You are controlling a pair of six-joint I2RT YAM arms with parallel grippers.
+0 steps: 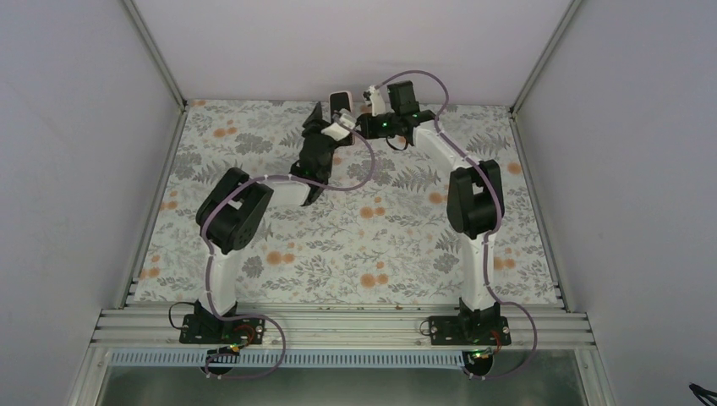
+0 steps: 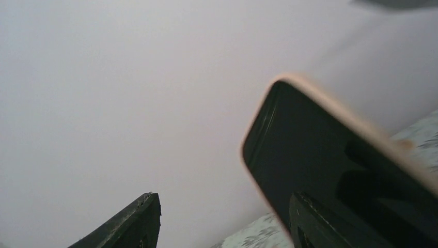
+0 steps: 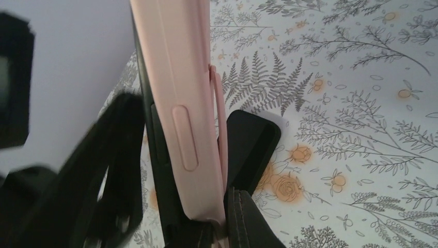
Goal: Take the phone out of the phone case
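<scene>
The phone [image 2: 310,155], dark screen facing the near side, sits in a pale pink phone case [image 3: 178,98] and is held upright above the far middle of the table [image 1: 340,112]. My right gripper [image 3: 217,230] is shut on the lower end of the cased phone, one finger [image 3: 258,222] against the case's back. My left gripper [image 2: 227,219] is open beside it, and its right finger [image 2: 320,222] overlaps the screen while the left finger [image 2: 137,222] stands well apart. In the right wrist view, dark finger shapes [image 3: 253,144] flank the case. Both grippers meet at the phone [image 1: 338,127].
The floral tablecloth [image 1: 355,245] covers the table. Grey walls [image 1: 355,42] close in at the back and both sides, with the back wall right behind the phone. Aluminium rails [image 1: 338,326] carry the arm bases at the near edge.
</scene>
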